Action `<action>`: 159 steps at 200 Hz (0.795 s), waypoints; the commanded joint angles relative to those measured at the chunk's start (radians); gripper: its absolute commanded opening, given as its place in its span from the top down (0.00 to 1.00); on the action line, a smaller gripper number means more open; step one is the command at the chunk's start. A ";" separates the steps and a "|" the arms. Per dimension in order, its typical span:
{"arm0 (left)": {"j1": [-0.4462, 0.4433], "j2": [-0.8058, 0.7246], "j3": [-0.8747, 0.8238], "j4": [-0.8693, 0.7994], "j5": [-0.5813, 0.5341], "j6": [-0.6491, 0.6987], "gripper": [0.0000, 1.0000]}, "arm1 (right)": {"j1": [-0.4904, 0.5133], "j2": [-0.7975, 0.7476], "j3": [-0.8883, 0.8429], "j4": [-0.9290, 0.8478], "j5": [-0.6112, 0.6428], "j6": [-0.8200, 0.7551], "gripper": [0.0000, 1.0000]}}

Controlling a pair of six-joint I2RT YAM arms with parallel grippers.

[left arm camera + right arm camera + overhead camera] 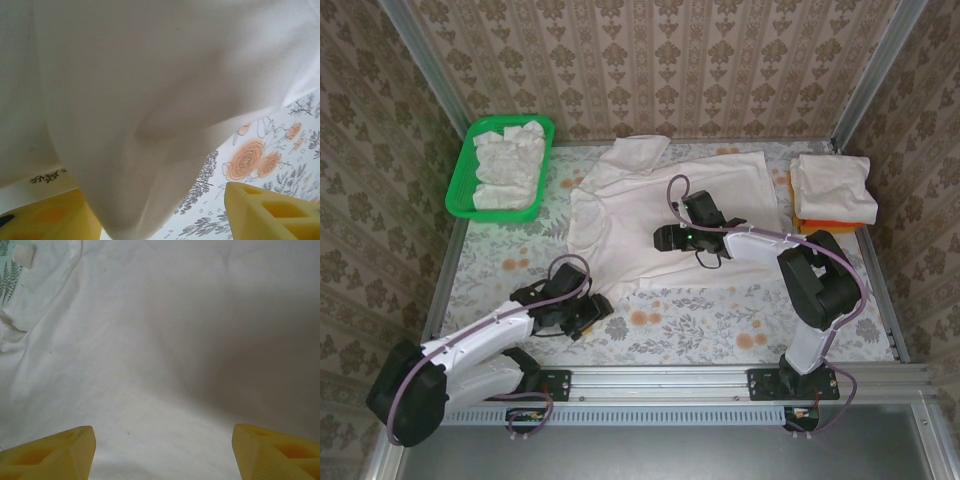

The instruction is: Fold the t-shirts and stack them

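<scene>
An off-white t-shirt (660, 205) lies spread out in the middle of the table. My left gripper (592, 308) is at its near left corner. In the left wrist view that corner of the t-shirt (150, 125) droops between the yellow fingers (270, 212), which stand apart; cloth covers part of the left one. My right gripper (667, 237) hovers over the shirt's middle, open, with flat cloth (165, 365) below its fingertips (55, 455). A stack of folded t-shirts (833, 185), with an orange one (817, 226) at the bottom, sits at the back right.
A green mesh basket (461, 170) at the back left holds crumpled white shirts (510, 165). Patterned walls close in the table on three sides. The floral tabletop (720, 325) is bare in front of the shirt.
</scene>
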 commanded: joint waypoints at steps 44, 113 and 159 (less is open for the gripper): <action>-0.005 0.034 -0.006 0.060 -0.077 0.020 0.52 | -0.006 -0.035 -0.031 0.021 0.005 0.030 0.27; -0.005 0.003 0.006 0.036 -0.059 -0.009 1.00 | -0.005 -0.121 -0.065 -0.012 0.043 0.032 0.27; 0.018 -0.039 0.079 -0.033 -0.045 -0.035 1.00 | -0.054 -0.336 -0.179 -0.118 0.230 0.089 0.27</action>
